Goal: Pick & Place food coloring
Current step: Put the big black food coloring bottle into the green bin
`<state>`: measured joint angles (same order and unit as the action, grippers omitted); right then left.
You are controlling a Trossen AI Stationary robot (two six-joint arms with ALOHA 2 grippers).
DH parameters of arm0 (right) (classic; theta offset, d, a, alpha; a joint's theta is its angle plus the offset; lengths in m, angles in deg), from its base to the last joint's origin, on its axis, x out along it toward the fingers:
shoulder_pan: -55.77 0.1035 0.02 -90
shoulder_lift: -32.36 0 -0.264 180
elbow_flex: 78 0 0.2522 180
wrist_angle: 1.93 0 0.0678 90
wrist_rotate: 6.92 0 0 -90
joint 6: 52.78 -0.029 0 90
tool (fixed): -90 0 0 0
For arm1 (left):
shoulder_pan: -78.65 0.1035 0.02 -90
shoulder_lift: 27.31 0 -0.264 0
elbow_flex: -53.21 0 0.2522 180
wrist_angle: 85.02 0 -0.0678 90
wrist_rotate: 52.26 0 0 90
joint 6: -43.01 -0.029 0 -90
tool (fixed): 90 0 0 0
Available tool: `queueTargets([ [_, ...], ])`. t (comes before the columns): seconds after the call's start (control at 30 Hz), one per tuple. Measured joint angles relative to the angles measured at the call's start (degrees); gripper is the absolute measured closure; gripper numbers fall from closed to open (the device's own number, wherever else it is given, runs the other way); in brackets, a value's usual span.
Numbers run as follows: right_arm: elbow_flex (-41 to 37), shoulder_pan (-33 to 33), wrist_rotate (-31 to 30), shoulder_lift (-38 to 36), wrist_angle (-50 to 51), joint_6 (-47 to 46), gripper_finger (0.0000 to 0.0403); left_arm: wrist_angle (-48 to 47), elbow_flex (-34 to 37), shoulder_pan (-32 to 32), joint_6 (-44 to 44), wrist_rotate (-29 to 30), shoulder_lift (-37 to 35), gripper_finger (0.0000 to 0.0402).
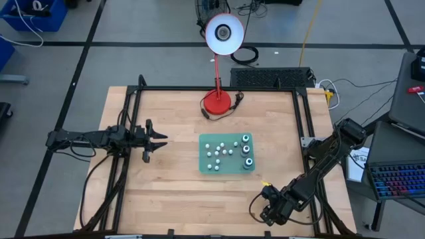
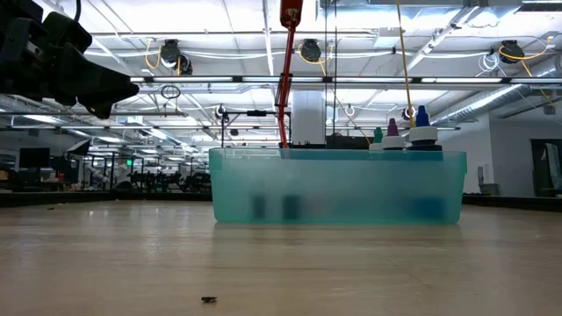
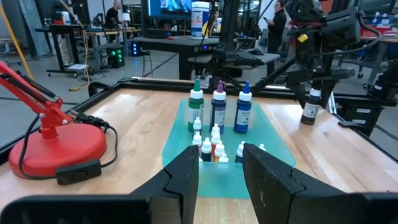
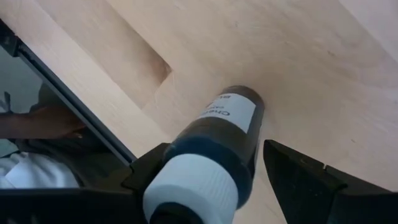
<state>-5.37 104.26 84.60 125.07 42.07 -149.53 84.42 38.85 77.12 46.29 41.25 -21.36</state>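
The right gripper [image 4: 249,180] has its jaws part open around one dark food colouring bottle [image 4: 214,146], white cap toward the wrist and base pointed at the wood, so I'd judge it is about to be gripped at a spot away from the others. From above, this arm sits near the front right corner [image 1: 272,206], well apart from the green tray [image 1: 226,167]. The bottle is dark-bodied with a white label whose print I can't read.

The left gripper [image 3: 221,171] hangs to the left of the tray with its jaws released and nothing between them, facing the set as if lined up for the next pick.

The rest of the food colouring [image 3: 214,134] stands in the tray: three taller bottles, green, purple and blue, and a cluster of tiny white-capped ones. The red lamp [image 1: 217,101] stands behind.
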Motion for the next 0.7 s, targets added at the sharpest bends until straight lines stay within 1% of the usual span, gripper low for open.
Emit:
queueTargets([
  [0.07, -0.02, 0.06, -0.66, 0.0, -0.45, 0.16, 0.0167, -0.02, 0.0, 0.01, -0.01, 0.02, -0.01, 0.0275],
  [0.13, -0.02, 0.35, -3.1, 0.0, -0.46, 0.33, 0.0167, 0.0, 0.0, -0.01, -0.01, 0.0, -0.01, 0.0275],
  [0.2, -0.02, 0.35, -4.28, 0.0, -0.48, 0.33, 0.0167, -0.02, 0.0, 0.01, -0.01, 0.0, -0.01, 0.0275],
  [0.43, -0.03, -0.7, -4.3, 0.0, -0.39, 1.4, 0.0174, -0.02, 0.0, 0.01, -0.01, 0.0, -0.01, 0.0275],
  [0.57, -0.04, -0.66, -2.74, 0.0, -0.42, 1.42, 0.0195, 0.0, 0.0, -0.01, -0.01, 0.0, -0.01, 0.0275],
  [0.7, -0.04, -0.63, -1.39, 0.0, -0.43, 1.82, 0.0234, 0.0, 0.0, 0.01, -0.01, 0.0, 0.0, 0.0275],
])
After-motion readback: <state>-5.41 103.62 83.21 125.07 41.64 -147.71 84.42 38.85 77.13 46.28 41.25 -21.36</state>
